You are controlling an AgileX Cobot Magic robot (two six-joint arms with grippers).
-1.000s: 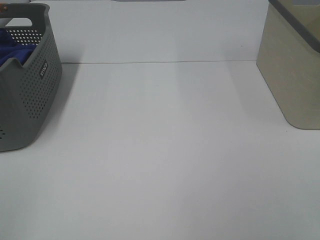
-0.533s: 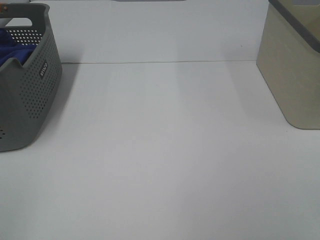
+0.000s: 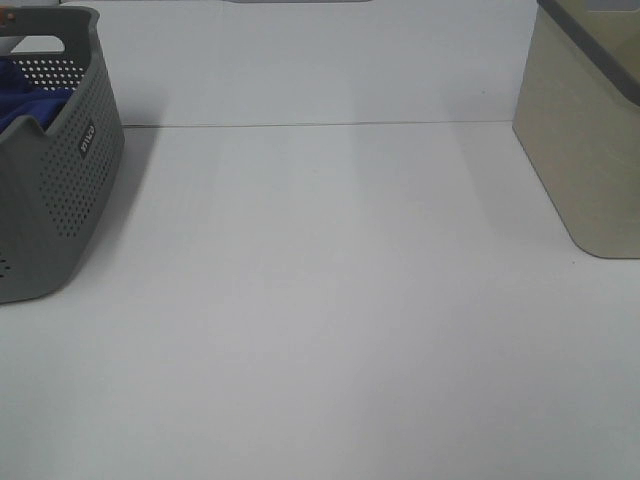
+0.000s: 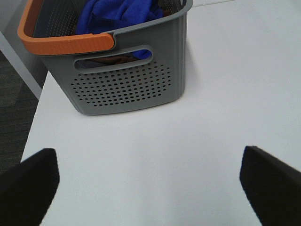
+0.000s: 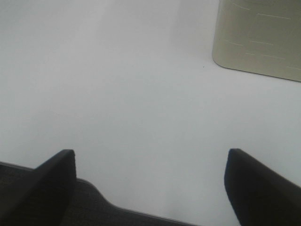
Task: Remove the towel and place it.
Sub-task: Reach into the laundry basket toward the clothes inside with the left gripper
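One grey basket (image 3: 60, 190) sits at the left edge of the high view and one beige bin (image 3: 585, 150) at the right edge, well apart on the white table (image 3: 330, 300); the single blue towel (image 3: 25, 100) lies crumpled inside the basket, upper left; the basket's wall and orange handle (image 4: 61, 42) stand between it and the left gripper (image 4: 148, 183), fingers spread wide, holding nothing; the right gripper (image 5: 150, 188) gapes likewise over bare table.

Counter (image 3: 330, 300) middle open, near edge through to far edge. Grey basket (image 3: 60, 190) blocks far-left corner (mouth open above the towel (image 4: 117, 14), orange handle (image 4: 66, 42) along one end). Beige bin (image 3: 585, 150) blocks far-right corner. Broad lane between them.
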